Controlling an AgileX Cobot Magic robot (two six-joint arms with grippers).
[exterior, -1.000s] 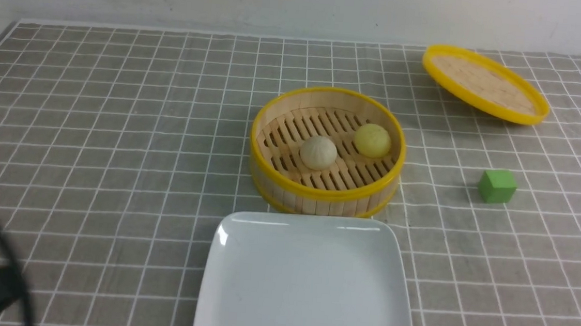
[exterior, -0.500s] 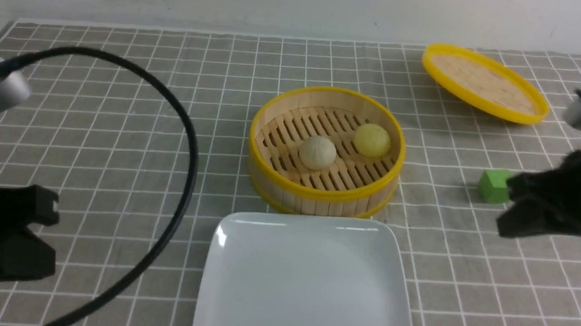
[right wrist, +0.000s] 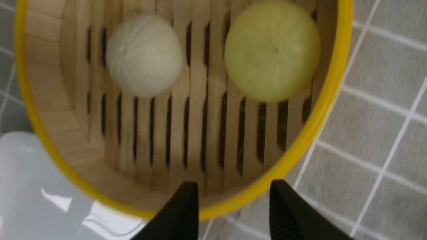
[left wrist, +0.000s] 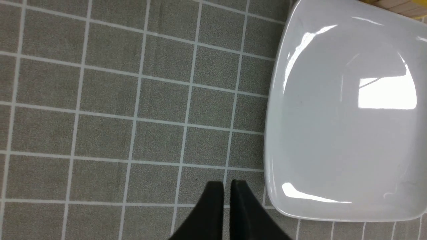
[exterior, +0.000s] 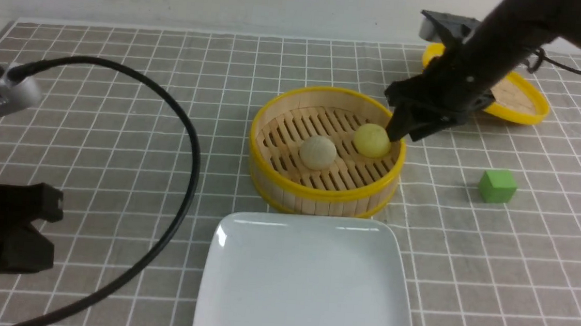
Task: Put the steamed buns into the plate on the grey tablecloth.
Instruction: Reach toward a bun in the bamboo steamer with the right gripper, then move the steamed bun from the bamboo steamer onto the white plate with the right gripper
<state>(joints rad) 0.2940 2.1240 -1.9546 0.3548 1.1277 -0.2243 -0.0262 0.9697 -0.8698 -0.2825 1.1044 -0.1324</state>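
The pale bun (exterior: 318, 152) and the yellow bun (exterior: 372, 140) sit in the round bamboo steamer (exterior: 322, 199) on the grey tablecloth (exterior: 117, 118). The white square plate (exterior: 304, 283) lies just in front of the steamer, with nothing on it. My right gripper (exterior: 402, 130) is open and hovers at the steamer's far right rim, right beside the yellow bun. In the right wrist view, the right gripper (right wrist: 233, 190) is over the yellow rim, with the yellow bun (right wrist: 272, 50) and pale bun (right wrist: 145, 55) ahead. My left gripper (left wrist: 227, 186) is shut and empty, over the cloth left of the plate (left wrist: 343, 133).
The steamer lid (exterior: 521, 101) rests tilted at the back right, partly behind my right arm. A green cube (exterior: 497, 186) stands right of the steamer. My left arm's black cable (exterior: 186, 175) loops over the cloth on the left.
My right arm has swung from the right edge by the green cube to the steamer's far right rim, beside the yellow bun. My left arm came into view, then stayed put.
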